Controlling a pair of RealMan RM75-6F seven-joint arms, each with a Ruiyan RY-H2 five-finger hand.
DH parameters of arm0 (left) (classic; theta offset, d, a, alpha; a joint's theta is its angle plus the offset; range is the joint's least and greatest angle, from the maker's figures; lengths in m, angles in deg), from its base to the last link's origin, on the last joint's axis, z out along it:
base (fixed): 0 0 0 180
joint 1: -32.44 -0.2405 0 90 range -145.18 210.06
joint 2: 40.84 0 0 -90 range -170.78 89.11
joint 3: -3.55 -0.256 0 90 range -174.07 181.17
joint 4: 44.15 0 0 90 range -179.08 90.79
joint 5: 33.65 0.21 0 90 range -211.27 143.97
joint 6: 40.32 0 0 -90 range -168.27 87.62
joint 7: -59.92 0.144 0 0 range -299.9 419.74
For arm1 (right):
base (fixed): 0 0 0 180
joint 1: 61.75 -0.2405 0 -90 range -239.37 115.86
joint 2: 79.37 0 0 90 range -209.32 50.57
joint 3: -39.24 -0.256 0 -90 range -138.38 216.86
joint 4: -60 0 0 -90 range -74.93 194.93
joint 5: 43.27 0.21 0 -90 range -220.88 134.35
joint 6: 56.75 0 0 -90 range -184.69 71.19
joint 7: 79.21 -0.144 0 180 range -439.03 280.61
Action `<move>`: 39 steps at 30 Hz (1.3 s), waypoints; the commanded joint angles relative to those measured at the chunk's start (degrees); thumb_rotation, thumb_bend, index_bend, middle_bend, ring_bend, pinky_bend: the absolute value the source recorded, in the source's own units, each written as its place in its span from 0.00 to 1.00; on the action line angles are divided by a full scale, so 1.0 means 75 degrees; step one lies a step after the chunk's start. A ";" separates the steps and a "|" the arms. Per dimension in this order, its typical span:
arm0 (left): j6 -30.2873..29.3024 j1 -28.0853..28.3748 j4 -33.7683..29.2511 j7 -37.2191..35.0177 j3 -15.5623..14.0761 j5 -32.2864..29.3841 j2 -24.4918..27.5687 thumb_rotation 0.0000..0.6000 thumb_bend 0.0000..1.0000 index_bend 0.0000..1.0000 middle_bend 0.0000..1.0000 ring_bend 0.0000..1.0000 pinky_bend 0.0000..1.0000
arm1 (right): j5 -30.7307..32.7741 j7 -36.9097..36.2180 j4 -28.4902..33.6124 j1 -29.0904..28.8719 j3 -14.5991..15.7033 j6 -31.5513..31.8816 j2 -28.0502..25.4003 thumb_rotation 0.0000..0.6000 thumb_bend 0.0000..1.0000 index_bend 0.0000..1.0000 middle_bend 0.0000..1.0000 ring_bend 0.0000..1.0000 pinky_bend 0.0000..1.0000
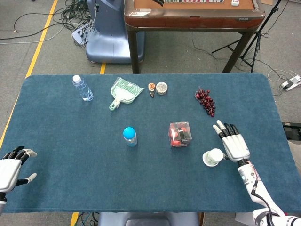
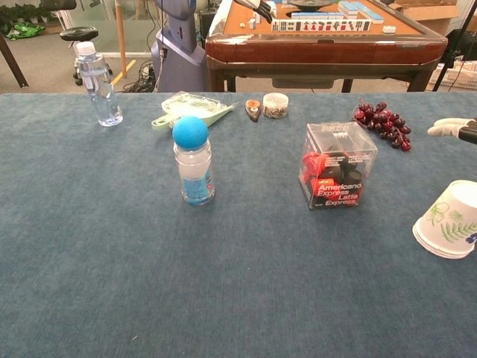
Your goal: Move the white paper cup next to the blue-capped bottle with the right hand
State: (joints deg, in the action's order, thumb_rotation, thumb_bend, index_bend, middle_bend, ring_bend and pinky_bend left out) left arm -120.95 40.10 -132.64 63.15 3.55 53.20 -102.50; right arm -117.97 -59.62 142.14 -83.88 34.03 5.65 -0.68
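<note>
Cup first: white paper cup [image 1: 213, 157] stands upside down near the table's front right, right hand [image 1: 233, 143] spread and empty just beside it. Light, crushable; grip the wall gently. Blue-capped bottle [image 1: 130, 136] well left.

2 bottles [image 1: 130, 136] [image 1: 83, 88], 1 paper cup [image 1: 213, 157], 1 clear box [image 1: 180, 134], 1 grape bunch [image 1: 205, 101], 1 dustpan [image 1: 123, 92], 2 hands [image 1: 233, 144] [image 1: 11, 170]

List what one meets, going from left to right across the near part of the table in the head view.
Left robot hand → blue-capped plastic bottle → clear plastic box with red and black contents → white paper cup standing upside down → right robot hand.
</note>
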 commanded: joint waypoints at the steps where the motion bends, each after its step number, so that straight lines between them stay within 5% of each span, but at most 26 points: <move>1: 0.0011 -0.0002 -0.0004 -0.0007 0.0003 -0.0019 0.0007 1.00 0.06 0.35 0.31 0.18 0.29 | -0.0065 -0.0067 -0.0039 -0.0030 0.0035 0.0005 0.0089 1.00 0.00 0.00 0.00 0.00 0.08; 16: 0.0089 0.0007 -0.0025 -0.0084 -0.0003 -0.0067 0.0039 1.00 0.06 0.35 0.31 0.18 0.31 | -0.0945 -0.0389 0.0166 -0.0051 0.0208 0.0624 0.0259 1.00 0.00 0.00 0.02 0.00 0.08; 20: 0.0106 0.0011 -0.0051 -0.0092 -0.0006 -0.0070 0.0057 1.00 0.06 0.35 0.31 0.18 0.32 | -0.1266 -0.0323 0.0049 0.0007 0.0196 0.1082 0.0454 1.00 0.00 0.11 0.19 0.08 0.21; 29: 0.0165 0.0019 -0.0103 -0.0138 -0.0016 -0.0101 0.0105 1.00 0.06 0.35 0.31 0.18 0.36 | -0.1706 -0.0638 -0.0470 0.0083 0.0224 0.1612 0.0783 1.00 0.00 0.53 0.65 0.46 0.53; 39: 0.0242 0.0036 -0.0145 -0.0195 -0.0035 -0.0118 0.0138 1.00 0.06 0.35 0.31 0.18 0.37 | -0.1421 -0.0316 -0.0377 0.0144 0.0267 0.1360 0.0652 1.00 0.00 0.62 0.74 0.54 0.60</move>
State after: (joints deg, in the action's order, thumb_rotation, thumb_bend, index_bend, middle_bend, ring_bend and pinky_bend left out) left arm -119.13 40.37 -133.72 61.70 3.29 52.32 -101.47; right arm -128.66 -62.04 139.32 -82.83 36.02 15.87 4.23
